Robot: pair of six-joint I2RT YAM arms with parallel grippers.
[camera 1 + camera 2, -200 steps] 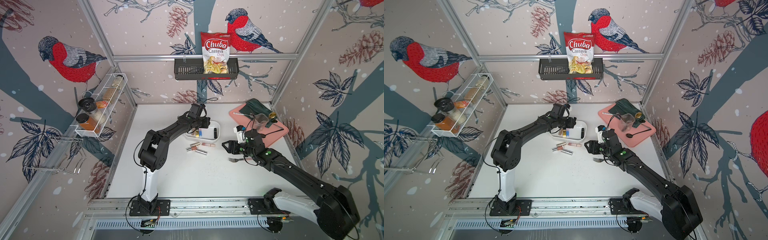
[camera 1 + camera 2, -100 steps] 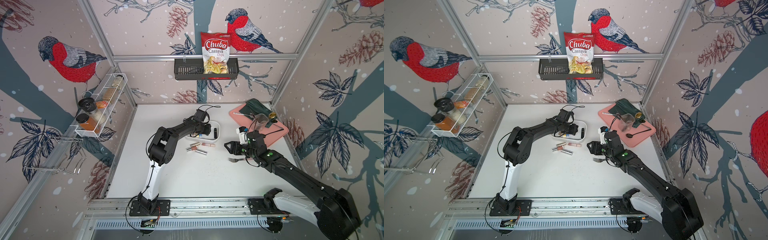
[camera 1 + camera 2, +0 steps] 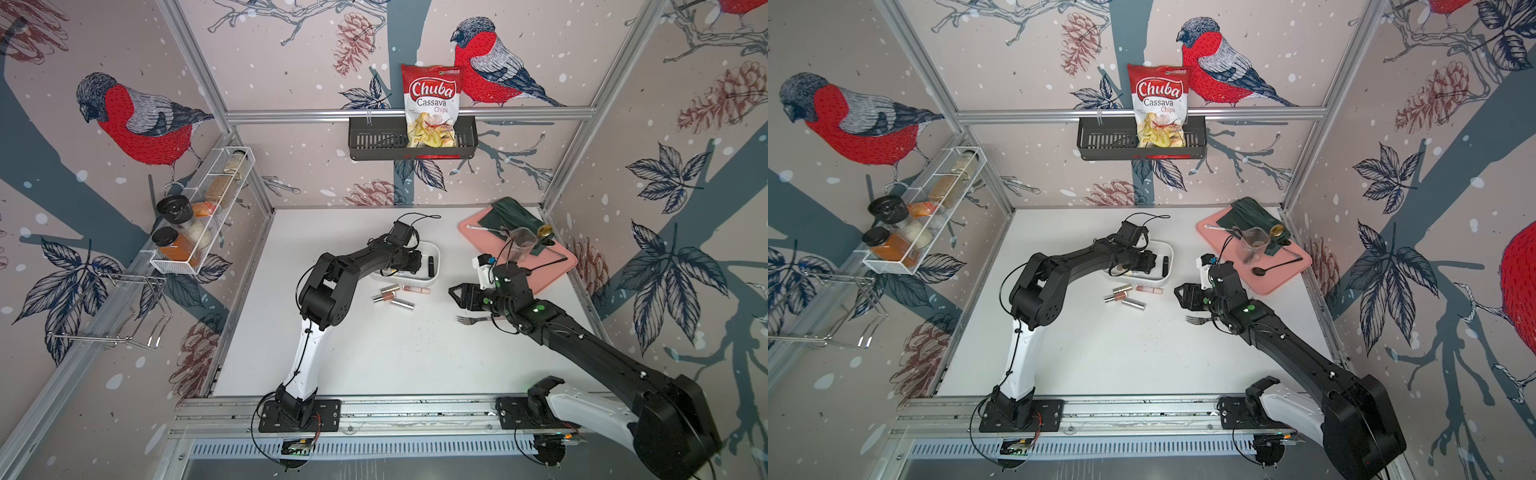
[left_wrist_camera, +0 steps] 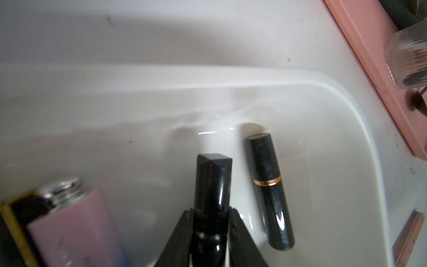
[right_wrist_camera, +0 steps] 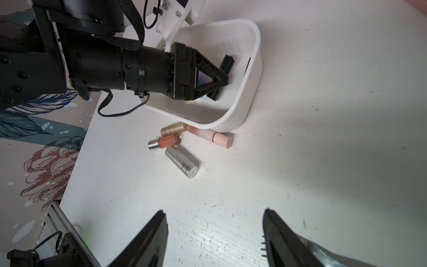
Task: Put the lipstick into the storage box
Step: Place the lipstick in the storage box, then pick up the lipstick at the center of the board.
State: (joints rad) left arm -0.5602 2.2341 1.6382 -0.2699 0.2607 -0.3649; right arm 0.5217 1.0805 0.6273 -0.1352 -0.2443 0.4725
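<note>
The white storage box (image 3: 434,251) (image 3: 1169,250) sits mid-table. My left gripper (image 3: 411,262) (image 4: 211,211) reaches low into it, its jaws opening to let go of a black square-capped lipstick (image 4: 213,180). Beside that lie a black lipstick with a gold band (image 4: 269,191) and a pink tube (image 4: 76,231), both inside the box. Just outside the box's near wall (image 5: 251,76) lie a pink gloss (image 5: 211,136), a gold tube (image 5: 173,129) and a silver lipstick (image 5: 182,163). My right gripper (image 3: 455,293) (image 5: 215,216) hovers open over bare table to their right.
A fork (image 3: 471,319) lies by my right wrist. A pink tray (image 3: 552,266) with a glass and cutlery fills the back right corner. A black wall basket (image 3: 374,141) holds a chips bag. A wire spice rack (image 3: 199,216) hangs on the left wall.
My left arm has folded, its elbow swinging right, while the gripper came down into the box with the black lipstick. The right arm has barely shifted.
</note>
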